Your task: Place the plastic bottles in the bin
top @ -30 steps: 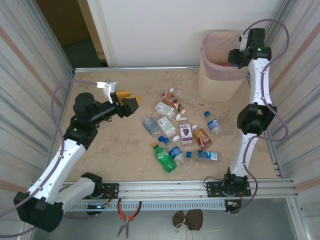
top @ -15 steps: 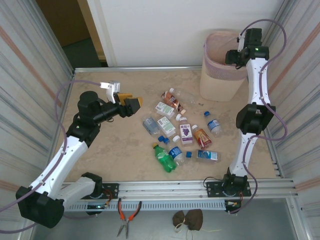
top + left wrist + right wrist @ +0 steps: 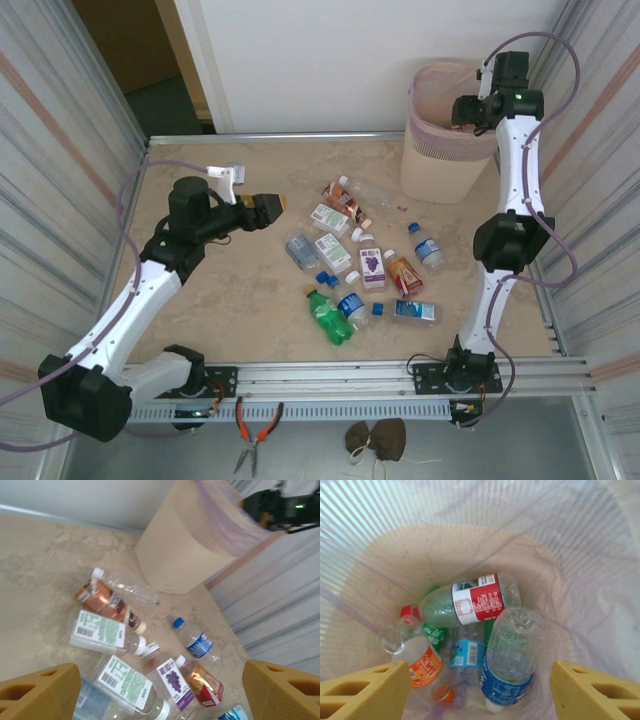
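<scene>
The bin (image 3: 440, 150) stands upper right in the top view. It holds a red-labelled bottle (image 3: 472, 602) (print unreadable) below the right gripper (image 3: 477, 680), spread wide and empty. Loose bottles (image 3: 360, 265) lie mid-frame, one a grape-label bottle (image 3: 172, 682). The left gripper (image 3: 160, 672) gapes empty.

Overall light: bright, even and diffuse across the surface (image 3: 240, 290) in the top view.
Shadows: soft and short. One pools at the foot of the bin (image 3: 440, 170), with fainter ones under the plastic bottles (image 3: 360, 265) in front of it.
Dim patch: the doorway (image 3: 140, 70) far left of the bin is dark.
Left wrist sharpness: soft and smeared throughout, with label print blurred and the bin's rim hazy.
Inside the bin: light glows through the pinkish bag (image 3: 580, 545). The red-labelled bottle (image 3: 472, 602) is crisp, with small glints.
Out of focus: yellow jaws of the right gripper (image 3: 480, 690).
</scene>
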